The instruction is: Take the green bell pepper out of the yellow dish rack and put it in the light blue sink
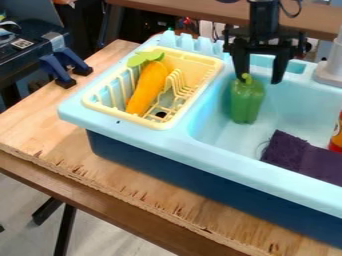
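Note:
The black gripper [259, 80] hangs over the back of the light blue sink [294, 107], its two fingers spread well apart. Just below it, a green bell pepper [247, 101] is upright inside the basin. The pepper's stem is close beside the left fingertip; whether they touch I cannot tell. To the left, a yellow dish rack [155, 121] holds an orange carrot [148, 87] with a green top, lying at a slant.
A dark purple cloth [304, 156] lies in the front right of the basin. At the right edge stands a red and orange bottle [336, 135], with the grey faucet base [329, 72] behind it. Blue clamps [65, 65] sit beyond the wooden table's [50, 112] left edge.

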### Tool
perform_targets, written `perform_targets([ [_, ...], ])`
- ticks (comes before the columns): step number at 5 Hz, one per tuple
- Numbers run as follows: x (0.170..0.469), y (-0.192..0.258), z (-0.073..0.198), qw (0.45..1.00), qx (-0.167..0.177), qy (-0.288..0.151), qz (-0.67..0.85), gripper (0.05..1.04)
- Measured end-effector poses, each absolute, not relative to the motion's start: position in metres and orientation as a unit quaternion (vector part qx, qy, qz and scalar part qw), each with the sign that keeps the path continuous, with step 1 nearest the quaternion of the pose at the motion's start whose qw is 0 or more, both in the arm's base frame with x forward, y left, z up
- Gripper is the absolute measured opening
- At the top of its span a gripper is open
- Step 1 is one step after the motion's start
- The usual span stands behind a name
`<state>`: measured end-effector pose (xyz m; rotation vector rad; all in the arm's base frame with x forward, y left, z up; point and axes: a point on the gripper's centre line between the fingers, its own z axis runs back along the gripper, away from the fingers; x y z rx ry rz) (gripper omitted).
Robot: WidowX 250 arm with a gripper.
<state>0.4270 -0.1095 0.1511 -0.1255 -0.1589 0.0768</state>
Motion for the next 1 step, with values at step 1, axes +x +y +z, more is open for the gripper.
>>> perform_targets([
  [1,0.4279,-0.1173,0.1518,0.993,-0.061,-0.088,0.050,1.017],
])
